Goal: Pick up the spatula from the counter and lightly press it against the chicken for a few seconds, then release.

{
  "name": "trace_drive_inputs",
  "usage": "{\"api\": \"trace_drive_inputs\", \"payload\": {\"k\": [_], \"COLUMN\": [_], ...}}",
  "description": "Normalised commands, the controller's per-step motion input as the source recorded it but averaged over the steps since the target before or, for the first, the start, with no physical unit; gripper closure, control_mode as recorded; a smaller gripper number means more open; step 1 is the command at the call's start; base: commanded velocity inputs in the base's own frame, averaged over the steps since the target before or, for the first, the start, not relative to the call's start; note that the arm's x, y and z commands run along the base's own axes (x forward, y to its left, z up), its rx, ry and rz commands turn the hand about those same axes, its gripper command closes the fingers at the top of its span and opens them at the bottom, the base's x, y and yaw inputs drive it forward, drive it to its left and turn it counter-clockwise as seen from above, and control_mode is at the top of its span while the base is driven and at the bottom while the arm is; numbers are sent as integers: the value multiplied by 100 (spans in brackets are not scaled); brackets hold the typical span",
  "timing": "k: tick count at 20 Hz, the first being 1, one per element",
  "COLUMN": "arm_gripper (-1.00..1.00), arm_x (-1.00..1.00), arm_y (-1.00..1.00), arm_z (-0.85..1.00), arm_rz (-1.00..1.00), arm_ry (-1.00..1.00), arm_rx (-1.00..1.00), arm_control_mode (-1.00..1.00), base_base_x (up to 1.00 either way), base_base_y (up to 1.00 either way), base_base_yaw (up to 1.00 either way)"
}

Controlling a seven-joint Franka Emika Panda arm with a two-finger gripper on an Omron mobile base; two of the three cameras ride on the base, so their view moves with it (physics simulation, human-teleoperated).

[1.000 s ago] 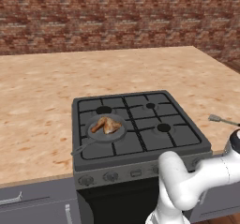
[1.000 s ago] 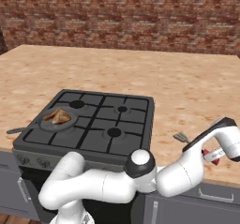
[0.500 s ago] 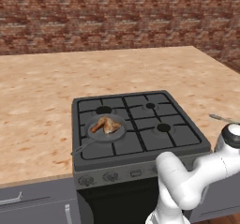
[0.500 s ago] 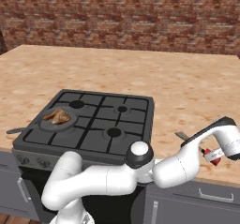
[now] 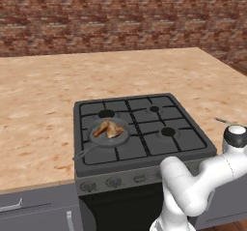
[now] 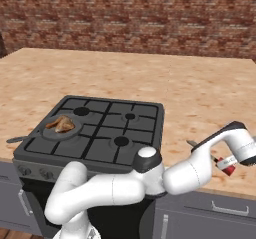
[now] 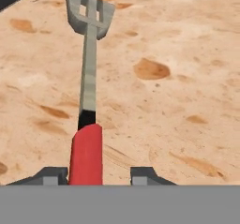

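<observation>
Early stage: spatula (image 7: 87, 78) lies on counter (image 5: 38, 104), left of centre in hand view, chicken (image 5: 109, 128) untouched centre-left in left base view; gripper (image 7: 100, 174) jaws half-wide astride red handle, unclamped; grasp, lift, press, release remain.

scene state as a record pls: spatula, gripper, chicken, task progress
spatula: on the counter, right of the stove; grey slotted blade points away from the hand
gripper: low over the counter, jaws either side of the red handle, gap on one side, not clamped
chicken: in the pan on the stove's front-left burner
spatula to chicken: apart, no contact
progress: spatula not yet lifted
</observation>
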Motion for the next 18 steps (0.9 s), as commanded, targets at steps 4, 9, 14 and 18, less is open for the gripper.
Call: {"api": "trace_drive_inputs", "payload": {"k": [4, 9, 14, 18], "arm_gripper": [100, 100, 100, 100], "arm_x": [3, -6, -32, -47], "arm_y": [-25, -5, 1, 13], "arm_z": [-5, 15, 31, 38], "arm_rz": [10, 13, 14, 14], "arm_ry": [13, 2, 0, -1], "arm_rx": [6, 5, 2, 0], "arm_control_mode": [-100, -100, -100, -100], "base_base_x": [0, 0, 0, 0], "base_base_y": [0, 0, 0, 0], "base_base_yaw": [0, 0, 0, 0]}}
